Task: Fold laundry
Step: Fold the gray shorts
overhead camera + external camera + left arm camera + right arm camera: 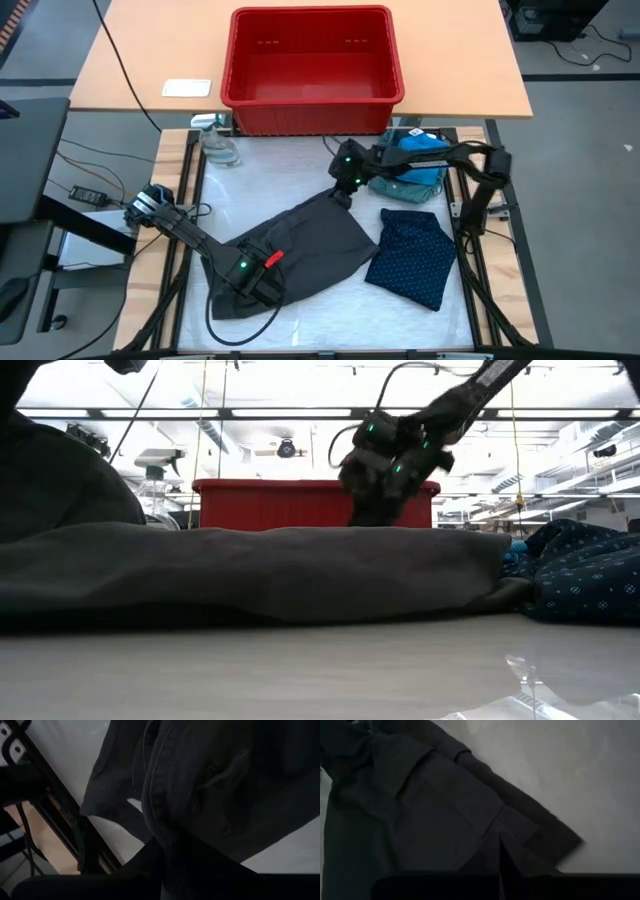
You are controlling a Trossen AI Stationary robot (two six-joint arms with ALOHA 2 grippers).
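Charcoal garment (250, 570) fills foreground; red bin (313, 68) behind, dotted piece (412, 255) beside.

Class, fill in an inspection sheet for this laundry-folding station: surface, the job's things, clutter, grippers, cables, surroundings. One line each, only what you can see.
Surface: pale table top, largely bare around the garments.
Job's things: charcoal-grey garment spread across the middle; navy dotted piece beside it on the right; blue garments heaped at the far right corner.
Clutter: clear spray bottle at the far left corner.
Grippers: left gripper at the charcoal garment's near end, grip not visible; right gripper shut at its far edge.
Cables: black cable looping by the left arm; more leads off the table's left side.
Surroundings: empty red bin on a wooden desk behind.
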